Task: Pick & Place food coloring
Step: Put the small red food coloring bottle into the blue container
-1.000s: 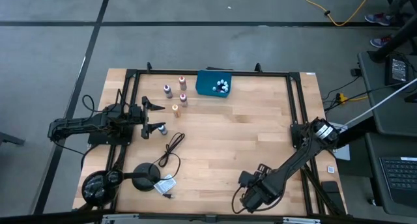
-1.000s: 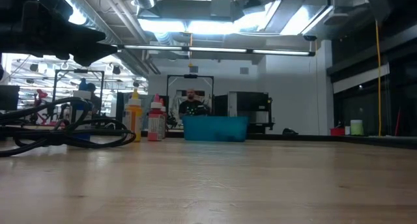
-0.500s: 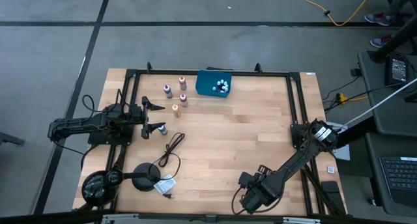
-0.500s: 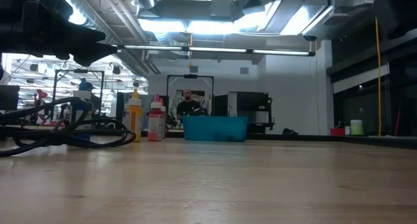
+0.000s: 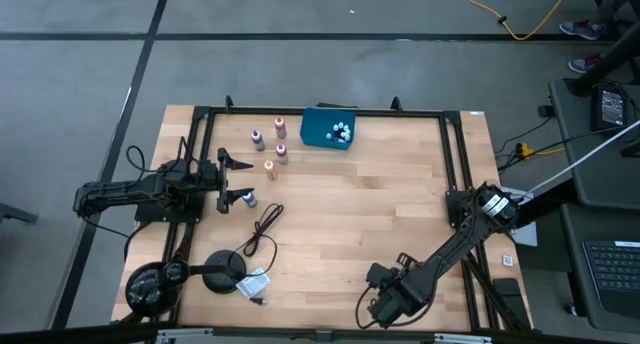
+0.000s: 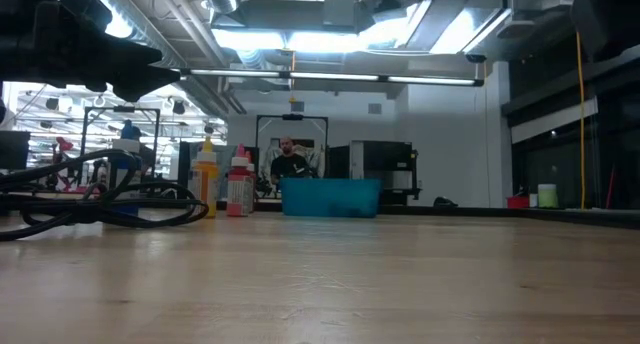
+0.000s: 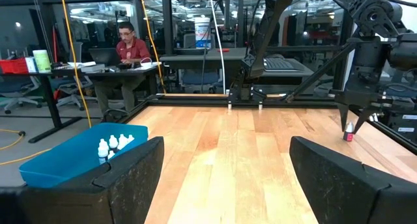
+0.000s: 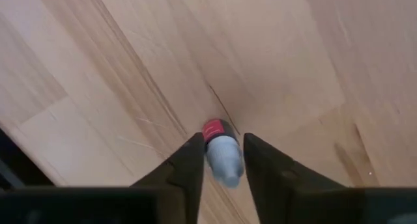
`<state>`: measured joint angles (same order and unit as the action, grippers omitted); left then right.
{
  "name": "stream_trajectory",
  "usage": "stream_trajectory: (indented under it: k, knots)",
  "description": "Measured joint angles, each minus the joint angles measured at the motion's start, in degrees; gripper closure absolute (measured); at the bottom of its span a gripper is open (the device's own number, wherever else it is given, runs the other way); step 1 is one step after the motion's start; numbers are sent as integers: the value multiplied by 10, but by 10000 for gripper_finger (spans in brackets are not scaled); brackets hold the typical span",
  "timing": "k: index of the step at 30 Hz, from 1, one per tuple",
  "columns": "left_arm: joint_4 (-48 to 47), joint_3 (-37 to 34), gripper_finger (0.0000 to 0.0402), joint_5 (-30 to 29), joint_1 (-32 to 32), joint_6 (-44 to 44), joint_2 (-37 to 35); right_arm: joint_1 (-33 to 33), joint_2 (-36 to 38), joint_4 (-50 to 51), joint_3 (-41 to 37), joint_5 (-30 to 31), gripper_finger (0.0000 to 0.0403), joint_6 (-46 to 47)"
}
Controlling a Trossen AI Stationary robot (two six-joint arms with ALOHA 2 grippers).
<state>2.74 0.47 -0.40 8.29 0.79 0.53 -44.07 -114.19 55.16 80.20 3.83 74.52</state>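
My right gripper [image 5: 384,302] is near the table's near edge, pointing down, shut on one small food coloring bottle [image 8: 220,149] with a red body and a pale cap. The left wrist view shows the same bottle [image 7: 349,132] far off. My left gripper [image 5: 240,181] hovers open at the table's left side, touching nothing, with one small bottle [image 5: 250,197] close by. Several more bottles [image 5: 270,149] stand upright on the wood near the teal tray [image 5: 318,124]. The tray holds several white-capped bottles [image 5: 342,132]. My right gripper pinches the bottle between its two fingers [image 8: 189,165] at the pale cap end [image 8: 225,160], coming from above and pointing down. The bottle is upright, red body [image 8: 215,129] toward the table. Whether its base rests on the wood cannot be told.
A black cable [image 5: 264,229] lies in loops on the table's left half, with a black round base [image 5: 226,268] and a small packet [image 5: 257,282] nearer the near-left corner. A black frame [image 5: 452,154] runs along the table's edges. A person sits beyond the table [image 6: 288,162].
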Motion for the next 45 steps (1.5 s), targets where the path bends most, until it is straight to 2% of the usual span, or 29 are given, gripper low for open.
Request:
stream_trajectory:
  k: [5, 13, 19, 26, 34, 45]
  knots:
    - [0, 0, 73, 0, 0, 0, 0, 2, 0, 0, 0, 0, 340, -17]
    - [0, 0, 73, 0, 0, 0, 0, 46, 1, 5, 1, -48, 322, -108]
    - [0, 0, 74, 0, 0, 0, 0, 101, 0, 26, 17, -54, 340, -212]
    - [0, 0, 75, 0, 0, 0, 0, 194, 0, 66, 61, -49, 328, -323]
    - [0, 0, 74, 0, 0, 0, 0, 322, 0, 141, 135, -1, 335, -457]
    - [0, 0, 74, 0, 0, 0, 0, 495, 0, 190, 251, 44, 337, -569]
